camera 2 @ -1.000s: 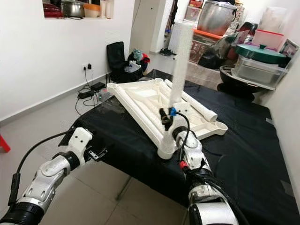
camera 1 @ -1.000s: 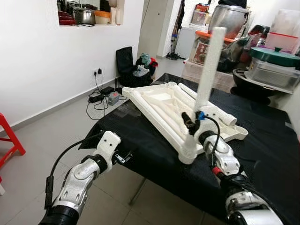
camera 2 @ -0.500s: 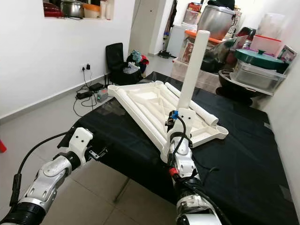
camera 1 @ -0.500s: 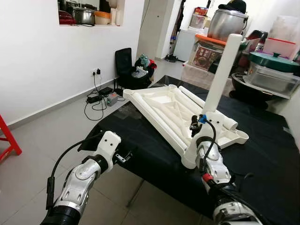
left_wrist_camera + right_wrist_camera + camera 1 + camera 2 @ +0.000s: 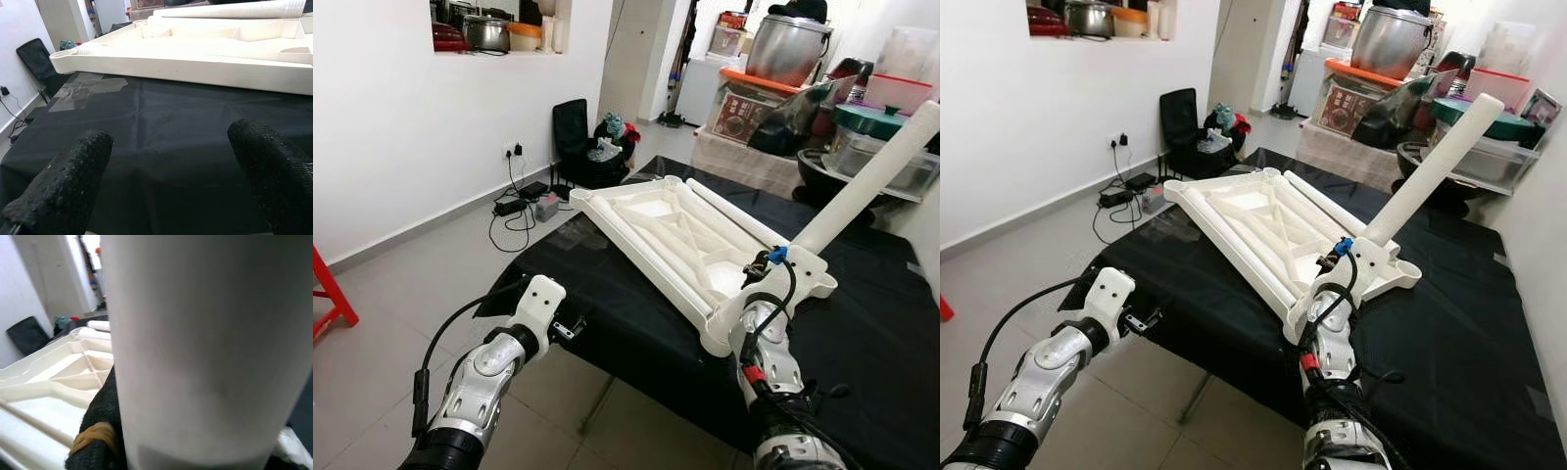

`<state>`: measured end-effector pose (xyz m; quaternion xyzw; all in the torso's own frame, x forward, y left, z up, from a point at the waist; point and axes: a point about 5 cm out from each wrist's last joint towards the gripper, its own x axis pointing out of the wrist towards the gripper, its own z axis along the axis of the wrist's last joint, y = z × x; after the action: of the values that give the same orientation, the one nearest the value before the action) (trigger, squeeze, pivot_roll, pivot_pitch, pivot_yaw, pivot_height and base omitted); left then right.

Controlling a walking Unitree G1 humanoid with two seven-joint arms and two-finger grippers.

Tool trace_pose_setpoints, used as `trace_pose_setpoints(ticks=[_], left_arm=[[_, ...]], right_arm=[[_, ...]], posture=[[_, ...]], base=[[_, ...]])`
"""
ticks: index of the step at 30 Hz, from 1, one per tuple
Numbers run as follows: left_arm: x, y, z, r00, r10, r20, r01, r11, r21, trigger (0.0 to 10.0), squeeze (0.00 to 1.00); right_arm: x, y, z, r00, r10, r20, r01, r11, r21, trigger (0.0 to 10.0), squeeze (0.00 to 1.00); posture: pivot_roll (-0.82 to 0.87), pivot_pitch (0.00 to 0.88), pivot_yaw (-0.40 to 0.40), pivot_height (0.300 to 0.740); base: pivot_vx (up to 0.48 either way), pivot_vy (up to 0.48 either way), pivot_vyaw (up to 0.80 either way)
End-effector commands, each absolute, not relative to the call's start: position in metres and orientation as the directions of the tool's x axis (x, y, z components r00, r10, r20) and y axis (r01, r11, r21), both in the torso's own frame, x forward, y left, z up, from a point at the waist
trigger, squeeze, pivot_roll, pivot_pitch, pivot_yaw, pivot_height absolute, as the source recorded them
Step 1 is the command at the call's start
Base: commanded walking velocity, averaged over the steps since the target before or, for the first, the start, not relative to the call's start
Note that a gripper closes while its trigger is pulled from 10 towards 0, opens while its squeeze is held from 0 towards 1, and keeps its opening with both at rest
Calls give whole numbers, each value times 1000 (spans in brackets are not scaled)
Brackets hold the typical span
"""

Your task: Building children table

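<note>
white upside-down tabletop [image 5: 651, 230] flat on the black-covered table [image 5: 862, 313], right gripper [image 5: 766, 264] clamped round a white table leg [image 5: 867, 181] leaning off toward 2 o'clock, left gripper [image 5: 166, 171] fingers spread wide, hovering at the table's near edge

Head cameras look forward and down over the black-covered table [image 5: 636, 323]; both wrist cameras sit low and close, sharing the white tabletop [image 5: 195, 63], one pressed against a white leg [image 5: 205, 342].
</note>
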<state>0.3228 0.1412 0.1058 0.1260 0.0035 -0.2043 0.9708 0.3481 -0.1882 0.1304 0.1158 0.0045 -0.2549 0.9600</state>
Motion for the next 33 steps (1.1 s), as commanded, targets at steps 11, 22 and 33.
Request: trace_pose_setpoints(ticks=[11, 22, 33], left_arm=[[324, 139, 101, 914, -397, -87, 405, 880, 248, 10000, 0], [325, 144, 102, 919, -385, -88, 395, 886, 243, 10000, 0], [323, 146, 105, 903, -423, -76, 429, 873, 233, 10000, 0]], right_arm=[[338, -142, 94, 970, 199, -142, -187, 977, 99, 10000, 0], [322, -122, 108, 741, 666, -86, -657, 745, 116, 10000, 0], [297, -98, 114, 477, 879, 8, -856, 463, 228, 10000, 0]], posture=[[61, 0, -123, 740], [79, 0, -141, 740], [86, 0, -132, 740]], base=[[0, 0, 0], [0, 0, 0], [0, 0, 0]])
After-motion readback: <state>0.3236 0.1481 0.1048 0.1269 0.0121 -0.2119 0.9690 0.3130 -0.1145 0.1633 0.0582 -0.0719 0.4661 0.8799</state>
